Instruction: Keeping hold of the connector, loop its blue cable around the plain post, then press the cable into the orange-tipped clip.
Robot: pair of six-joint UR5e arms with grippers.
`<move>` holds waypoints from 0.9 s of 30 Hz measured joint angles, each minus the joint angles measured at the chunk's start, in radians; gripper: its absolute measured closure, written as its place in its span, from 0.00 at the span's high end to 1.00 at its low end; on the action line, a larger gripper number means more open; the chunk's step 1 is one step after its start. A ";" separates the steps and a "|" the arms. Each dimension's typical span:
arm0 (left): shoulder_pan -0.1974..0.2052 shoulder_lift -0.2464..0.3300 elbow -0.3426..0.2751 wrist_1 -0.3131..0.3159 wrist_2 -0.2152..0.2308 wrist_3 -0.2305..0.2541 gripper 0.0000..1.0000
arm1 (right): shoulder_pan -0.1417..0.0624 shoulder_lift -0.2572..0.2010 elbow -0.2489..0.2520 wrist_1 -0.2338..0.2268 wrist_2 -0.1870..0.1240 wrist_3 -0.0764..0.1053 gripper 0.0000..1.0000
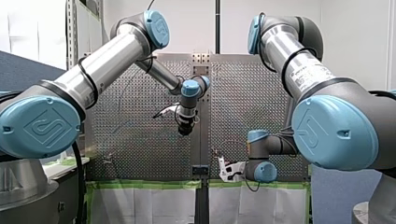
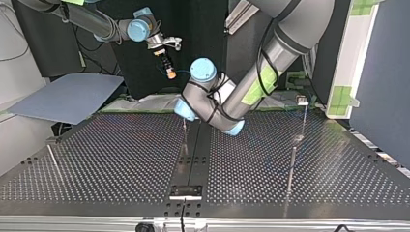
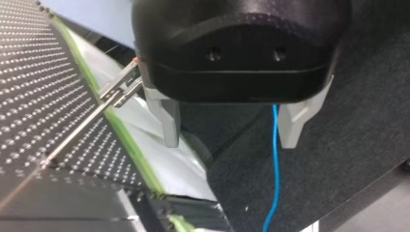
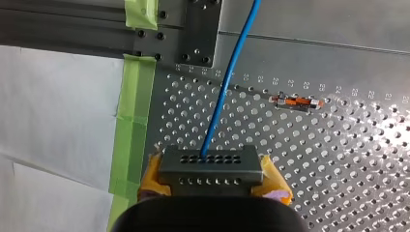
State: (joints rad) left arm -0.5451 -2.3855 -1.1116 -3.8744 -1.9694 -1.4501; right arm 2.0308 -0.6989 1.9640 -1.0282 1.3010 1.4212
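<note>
The right gripper (image 4: 210, 178) has its jaws pressed onto the connector (image 4: 209, 164), one of the yellow pads (image 4: 273, 181) on each short end. The connector is a grey block whose long axis runs across the jaws from pad to pad. Its face with a row of small holes points away from the wrist, ahead of the gripper.

The blue cable (image 4: 227, 82) leaves one of those holes near the middle and runs nearly straight ahead, tilting a little to one side, until it passes out of the right wrist view. It hangs over the perforated tabletop (image 4: 348, 159), close to an edge lined with green tape (image 4: 133, 121). The orange-tipped clip (image 4: 296, 102) stands on the tabletop ahead of the connector and off to one side of the cable, apart from it.

The left gripper (image 3: 231, 129) is black, and its pale metal fingers (image 3: 170, 121) are spread wide and hold nothing. The blue cable passes through the gap between them, nearer one finger, and hangs down past the tips. A slim metal post (image 3: 116, 92) with an orange speck at its head stands just beside this gripper.

In the top view the right gripper points down near the tabletop's far edge.
</note>
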 joint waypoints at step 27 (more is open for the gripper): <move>-0.004 -0.037 -0.055 0.106 -0.079 -0.007 1.00 | 0.010 0.000 -0.003 0.014 0.000 -0.005 0.00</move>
State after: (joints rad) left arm -0.5487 -2.4223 -1.1662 -3.7685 -2.0479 -1.4576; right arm 2.0410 -0.6989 1.9608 -1.0142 1.3010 1.4162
